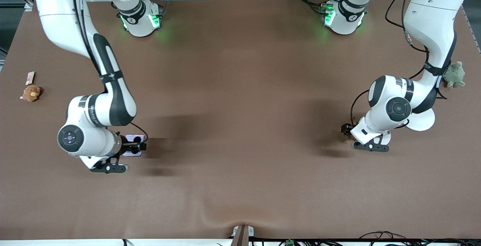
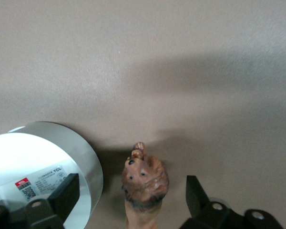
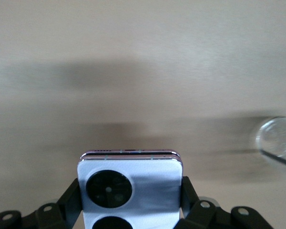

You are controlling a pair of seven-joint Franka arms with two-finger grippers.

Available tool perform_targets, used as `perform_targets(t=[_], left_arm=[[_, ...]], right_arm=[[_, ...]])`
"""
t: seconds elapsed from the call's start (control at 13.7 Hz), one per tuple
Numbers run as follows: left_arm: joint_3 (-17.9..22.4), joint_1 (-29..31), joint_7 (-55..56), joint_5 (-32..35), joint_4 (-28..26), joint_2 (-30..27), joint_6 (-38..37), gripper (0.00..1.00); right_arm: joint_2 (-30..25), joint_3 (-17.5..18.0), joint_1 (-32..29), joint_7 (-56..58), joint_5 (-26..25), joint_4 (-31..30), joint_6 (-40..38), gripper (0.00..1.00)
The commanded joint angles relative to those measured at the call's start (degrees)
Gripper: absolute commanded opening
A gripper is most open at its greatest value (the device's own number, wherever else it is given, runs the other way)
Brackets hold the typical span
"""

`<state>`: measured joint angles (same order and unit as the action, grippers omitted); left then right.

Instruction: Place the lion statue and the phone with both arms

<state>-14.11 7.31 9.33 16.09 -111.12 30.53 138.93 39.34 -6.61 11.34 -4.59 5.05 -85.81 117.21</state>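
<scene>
- Currently the right pincer [image 1: 132,145] sits low over the bench [image 1: 240,126] toward the right arm's end, its fingers clamped on the two side edges of the phone [image 3: 129,191]; the lavender body shows between the fingers [image 3: 72,198] with one black camera circle in full and a second cut off.
- Meanwhile the left pincer [image 2: 133,195] is low over the bench toward the left arm's end, fingers apart with the lion statue [image 2: 144,183] standing between them; neither finger seems to touch it, and I judge it either just set down or about to be gripped.
- A white round disc [image 2: 62,157] with a printed label lies just beside the lion statue.
- To do this step well, lower the phone level until it meets the bench before spreading the fingers, so it does not tip or slide.
- For the lion statue, keep the fingers clear of its head and lift straight up, since the figurine looks easy to knock over.
- Hard to make out: in the front view the lion statue is almost wholly hidden under the left arm's wrist, and the phone is half covered by the right one.
- Whether the phone rests on the bench cannot be told, while the lion statue appears to rest on it.
- A brown plush toy [image 1: 31,93] and a green plush turtle [image 1: 454,74] lie well apart at the bench's two ends.
</scene>
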Motion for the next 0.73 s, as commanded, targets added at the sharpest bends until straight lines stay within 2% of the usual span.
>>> perform_targets(t=[0.0, 0.29, 0.66], left_arm=[[-0.66, -0.01, 1.05, 1.14, 0.11, -1.87, -0.41, 1.0], [-2.59, -0.1, 1.13, 0.78, 1.6, -3.02, -3.12, 1.0], [-6.89, -0.1, 0.43, 0.87, 8.79, -7.93, -16.29, 1.0]], right_arm=[[2.22, 0.9, -1.75, 0.72, -3.71, 1.08, 0.81, 0.39], [4.68, 0.9, -3.34, 1.68, -4.52, 0.82, 6.0, 0.39], [6.1, 0.9, -3.87, 1.95, -4.43, 0.64, 7.42, 0.4]])
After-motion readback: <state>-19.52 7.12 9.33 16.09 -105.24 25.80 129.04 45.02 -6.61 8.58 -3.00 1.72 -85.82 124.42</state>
